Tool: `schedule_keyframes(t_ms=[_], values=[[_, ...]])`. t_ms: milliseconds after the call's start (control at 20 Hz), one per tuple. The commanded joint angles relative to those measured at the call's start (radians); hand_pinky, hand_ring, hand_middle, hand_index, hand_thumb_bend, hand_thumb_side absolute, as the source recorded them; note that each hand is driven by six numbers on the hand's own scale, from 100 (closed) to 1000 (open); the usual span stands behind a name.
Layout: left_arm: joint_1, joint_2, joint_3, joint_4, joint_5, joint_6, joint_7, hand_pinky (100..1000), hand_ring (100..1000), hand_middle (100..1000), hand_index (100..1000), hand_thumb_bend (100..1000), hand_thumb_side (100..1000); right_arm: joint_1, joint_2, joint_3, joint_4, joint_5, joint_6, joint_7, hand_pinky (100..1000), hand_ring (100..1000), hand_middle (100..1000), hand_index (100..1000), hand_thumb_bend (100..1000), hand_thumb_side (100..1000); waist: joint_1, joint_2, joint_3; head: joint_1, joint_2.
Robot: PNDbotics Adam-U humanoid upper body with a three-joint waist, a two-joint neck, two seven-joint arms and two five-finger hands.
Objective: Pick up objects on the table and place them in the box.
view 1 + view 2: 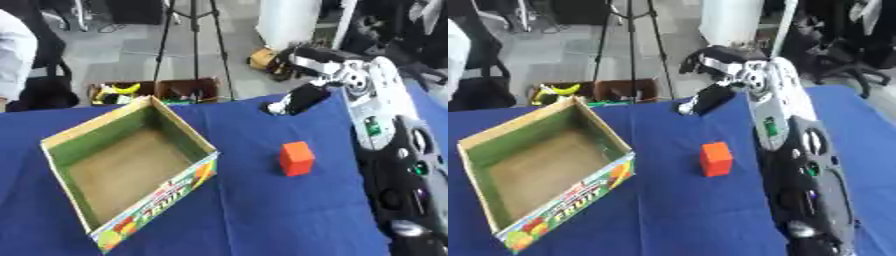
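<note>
One orange block on the blue cloth, well short of the raised right robot hand, finger state unclear.

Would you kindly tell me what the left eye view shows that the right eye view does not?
Only the left eye view cuts off the right arm at its right edge. Both views show blue table beyond that arm. Both share the orange block standing on the cloth, the open cardboard box with nothing visible inside, and the right hand near the table's far edge, away from the block.
</note>
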Motion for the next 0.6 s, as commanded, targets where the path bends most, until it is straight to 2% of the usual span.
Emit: schedule_keyframes(t_ms=[50, 150, 300, 450, 600], values=[[0.0, 0.024, 0.0, -0.02, -0.004, 0.002, 0.001, 389, 588, 647, 904, 399, 828, -0.03, -0.039, 0.001, 0.001, -0.014, -0.019, 0.009, 777, 879, 836, 866, 510, 397, 0.0, -0.027, -0.001, 0.002, 0.001], [0.001, 0.025, 0.0, -0.02, -0.004, 0.002, 0.002, 389, 589, 647, 904, 399, 829, -0.032, -0.046, 0.004, 0.009, -0.016, -0.037, 0.031, 798, 888, 842, 875, 646, 348, 0.0, -0.027, -0.002, 0.002, 0.001], [0.002, 0.025, 0.0, -0.02, -0.004, 0.002, 0.002, 389, 589, 647, 904, 399, 829, -0.037, -0.055, 0.004, 0.012, 0.011, -0.058, 0.062, 814, 894, 845, 878, 806, 343, 0.0, -0.028, -0.002, 0.001, 0.001], [0.002, 0.026, 0.0, -0.02, -0.004, 0.002, 0.003, 389, 589, 647, 904, 400, 828, -0.042, -0.057, 0.003, 0.018, 0.038, -0.076, 0.067, 821, 898, 848, 881, 839, 350, 0.0, -0.029, -0.003, 0.001, 0.0], [0.002, 0.025, -0.001, -0.02, -0.004, 0.002, 0.002, 388, 589, 647, 904, 401, 828, -0.045, -0.06, 0.005, 0.026, 0.056, -0.096, 0.068, 828, 904, 850, 882, 822, 353, 0.0, -0.029, -0.004, 0.001, 0.001]])
